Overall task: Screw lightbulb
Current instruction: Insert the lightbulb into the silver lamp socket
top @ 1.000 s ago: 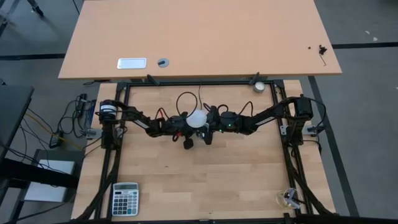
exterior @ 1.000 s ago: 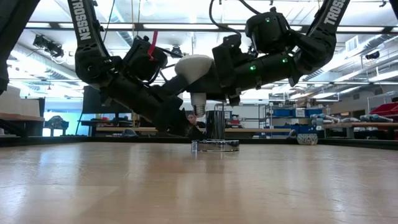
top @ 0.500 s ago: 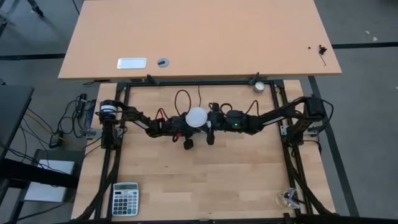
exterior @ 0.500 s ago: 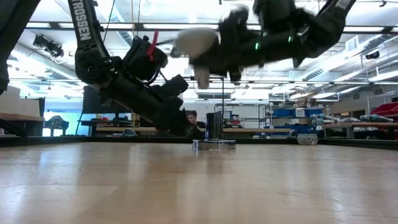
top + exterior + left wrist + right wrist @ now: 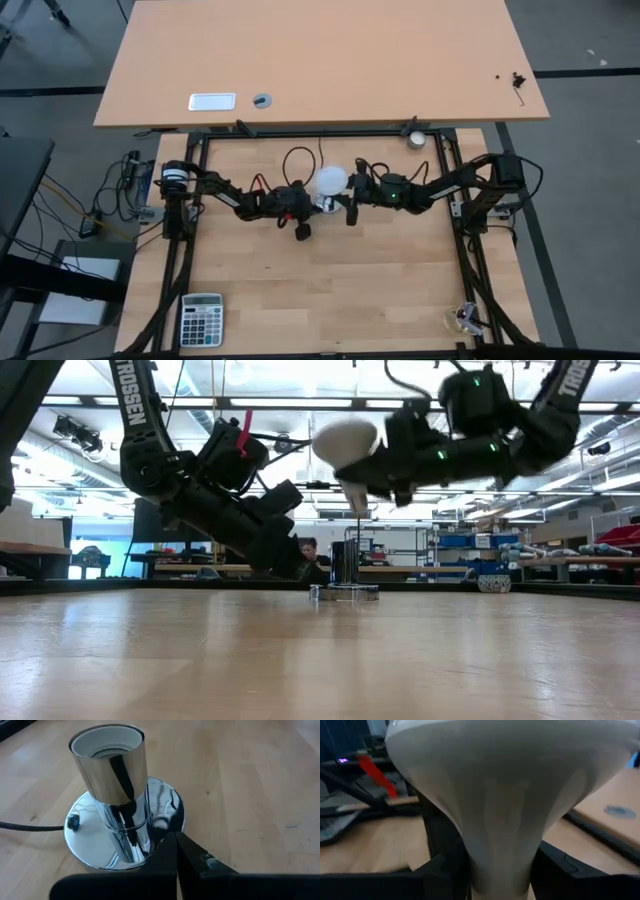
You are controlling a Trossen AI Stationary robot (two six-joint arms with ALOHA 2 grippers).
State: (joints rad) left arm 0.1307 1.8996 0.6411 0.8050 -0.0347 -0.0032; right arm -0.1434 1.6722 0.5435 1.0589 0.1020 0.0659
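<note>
lightbulb (image 5: 345,445) clamped in right gripper (image 5: 375,470), clear above socket (image 5: 112,795); left gripper (image 5: 176,851) closed at its base rim.

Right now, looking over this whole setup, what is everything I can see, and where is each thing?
White frosted lightbulb: one, white, held in the air over the table's middle by the right tool.
Shiny silver metal socket base: one, chrome with a thin black cord, standing upright on the table, empty.
Grey calculator: one, near-left corner of the table.
Wooden work table: one, light wood, framed in black.
Larger tan desk: one, behind the work table.
Person: one, far in the room behind.
Left tool: one, dark, shut, tips at the socket base's foot.
Right tool: one, dark, gripping the lightbulb's neck.
</note>
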